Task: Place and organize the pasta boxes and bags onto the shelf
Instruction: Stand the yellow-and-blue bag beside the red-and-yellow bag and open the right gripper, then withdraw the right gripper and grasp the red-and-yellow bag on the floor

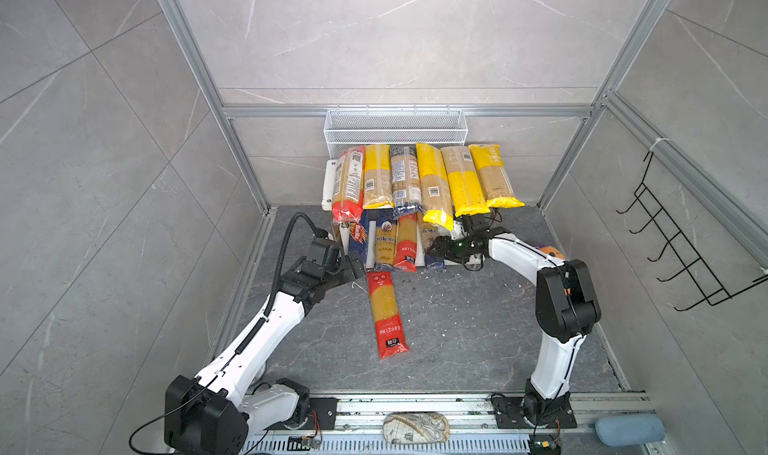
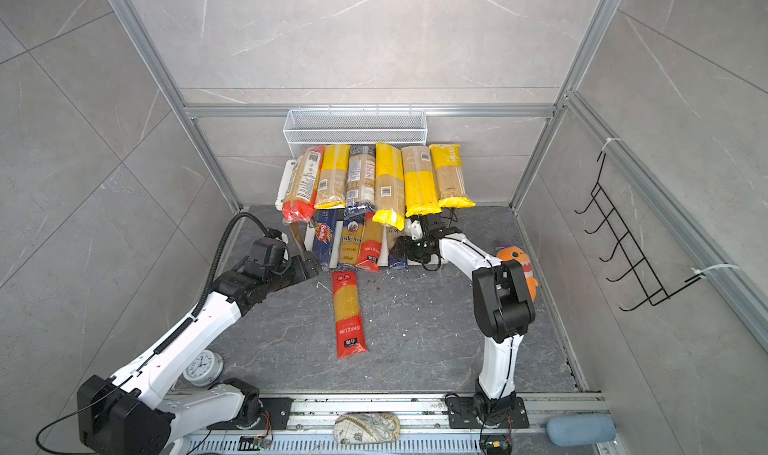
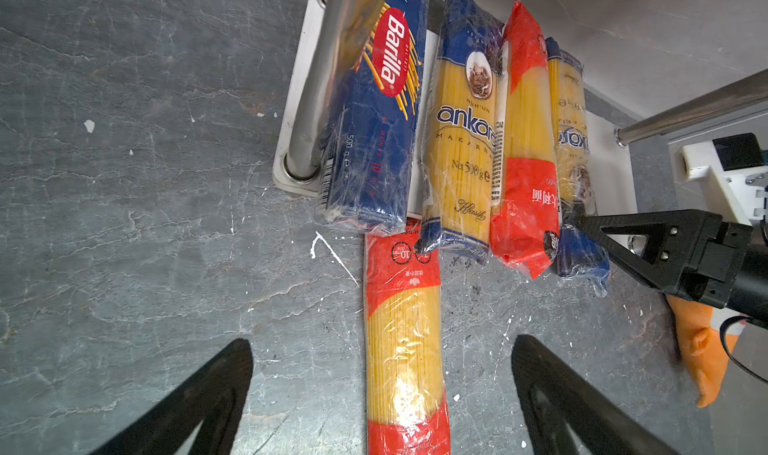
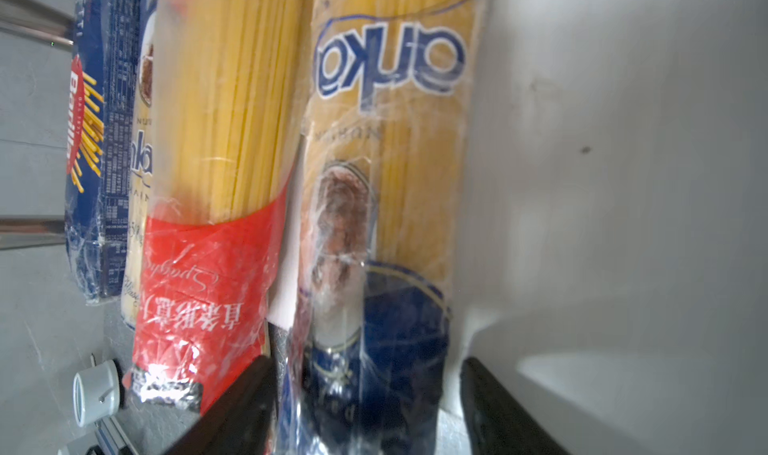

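Left gripper [image 3: 382,343]: your fingers are spread wide and carry nothing. In the left wrist view they sit either side of the floor bag.
Floor bag [image 1: 384,316]: a red-ended spaghetti bag lies flat on the dark tabletop in front of the shelf. Its far end sits just under the overhanging ends of the lower-tier packs.
Right gripper [image 4: 368,361]: it is down at the lower tier, jaws parted around the blue end of the outer Ankara bag. There is a gap beside the bag on at least one side, so you have no pinch on it.
Outer Ankara bag [image 4: 390,141]: it lies on the lower board, last in the row, with its blue end sticking out over the front edge.
Lower tier: from the left you have the Barilla pack [image 3: 374,120], the inner Ankara bag [image 3: 461,141] and the red-ended shelf bag [image 3: 525,141], lying side by side.
Top tier: six packs [image 1: 405,174] lie side by side on the upper board, and several overhang the front.
Shelf [image 1: 330,181]: it stands against the back wall, under the wire basket [image 1: 395,127].
Plush toy [image 2: 517,262]: the orange toy sits on the tabletop behind your right arm.
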Robot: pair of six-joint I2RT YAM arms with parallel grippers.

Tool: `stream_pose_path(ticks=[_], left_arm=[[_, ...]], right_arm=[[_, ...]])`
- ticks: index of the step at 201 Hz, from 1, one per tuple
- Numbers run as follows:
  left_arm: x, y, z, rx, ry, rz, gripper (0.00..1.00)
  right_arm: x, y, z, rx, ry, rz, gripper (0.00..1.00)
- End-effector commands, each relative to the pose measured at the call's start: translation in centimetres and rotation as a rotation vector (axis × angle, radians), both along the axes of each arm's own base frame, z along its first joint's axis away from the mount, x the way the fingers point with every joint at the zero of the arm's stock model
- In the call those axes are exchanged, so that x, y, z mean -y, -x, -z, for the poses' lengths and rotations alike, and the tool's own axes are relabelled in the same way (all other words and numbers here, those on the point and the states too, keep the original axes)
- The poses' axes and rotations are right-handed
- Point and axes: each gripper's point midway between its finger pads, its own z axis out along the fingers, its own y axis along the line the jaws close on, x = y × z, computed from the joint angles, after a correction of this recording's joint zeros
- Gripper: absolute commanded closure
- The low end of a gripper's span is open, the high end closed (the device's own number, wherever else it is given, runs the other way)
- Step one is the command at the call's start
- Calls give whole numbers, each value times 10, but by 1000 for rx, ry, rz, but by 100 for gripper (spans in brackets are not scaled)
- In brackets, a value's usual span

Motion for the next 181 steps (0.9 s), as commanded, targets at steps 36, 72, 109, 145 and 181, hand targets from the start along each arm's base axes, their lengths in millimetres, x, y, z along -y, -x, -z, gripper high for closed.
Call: stream_pose_path(ticks=[36, 72, 109, 145, 181], left_arm=[[12, -1, -7, 53, 68, 54, 0], [10, 14, 0, 47, 103, 54, 0], [-1, 41, 7, 30, 120, 43, 0], [-15, 76, 15, 10, 133, 29, 0], [-34, 107, 15, 20, 128, 8, 0]], right_arm=[[21, 52, -17, -20, 24, 34, 19], [27, 96, -12, -48, 64, 21, 19], [12, 151, -7, -68, 115, -34, 19], [-15, 197, 4, -75, 137, -84, 19], [-43, 223, 13, -74, 149, -134, 19]])
